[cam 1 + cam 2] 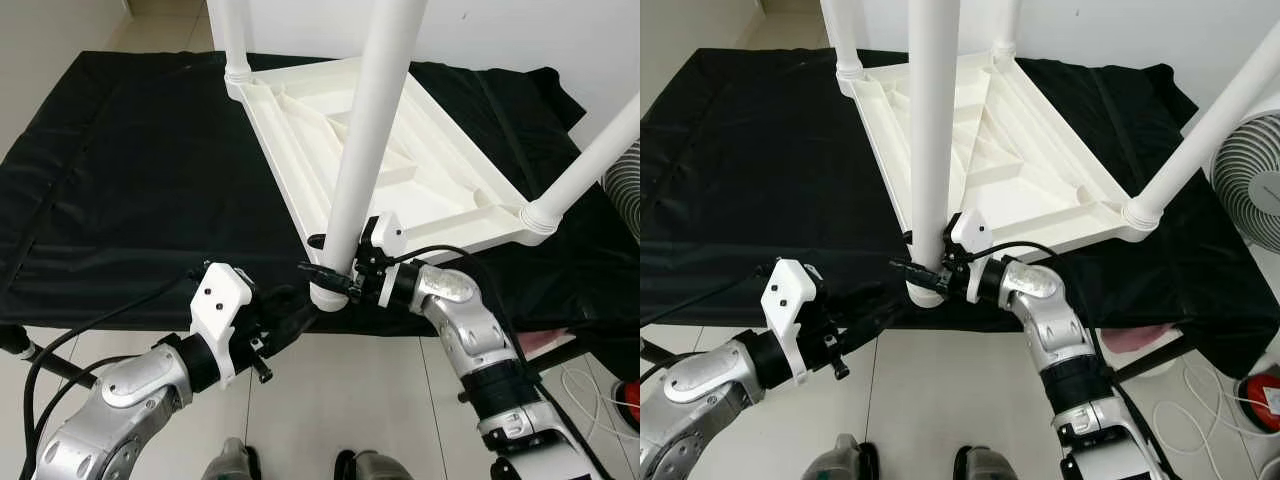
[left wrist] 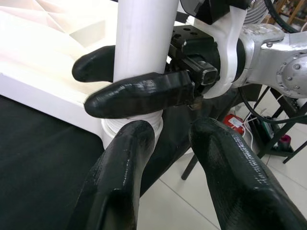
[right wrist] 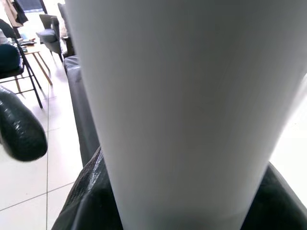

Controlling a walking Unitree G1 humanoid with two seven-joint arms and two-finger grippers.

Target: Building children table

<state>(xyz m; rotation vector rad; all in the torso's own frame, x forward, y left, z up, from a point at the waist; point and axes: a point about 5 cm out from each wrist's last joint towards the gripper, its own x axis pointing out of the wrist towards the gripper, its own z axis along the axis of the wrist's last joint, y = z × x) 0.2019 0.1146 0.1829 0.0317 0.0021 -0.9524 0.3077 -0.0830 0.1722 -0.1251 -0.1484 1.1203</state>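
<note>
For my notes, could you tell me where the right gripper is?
The right gripper is clamped on the nearest white table leg, just above its socket at the upturned tabletop's near corner.

Silver jointed arms, white wrist housings, black cables, glossy black two-finger claws (image 2: 168,191).

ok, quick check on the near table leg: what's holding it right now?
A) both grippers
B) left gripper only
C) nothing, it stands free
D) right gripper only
D: the right gripper has its black fingers clamped on either side of the white leg just above its socket, while the left gripper sits open just short of it, closed on nothing.
</note>
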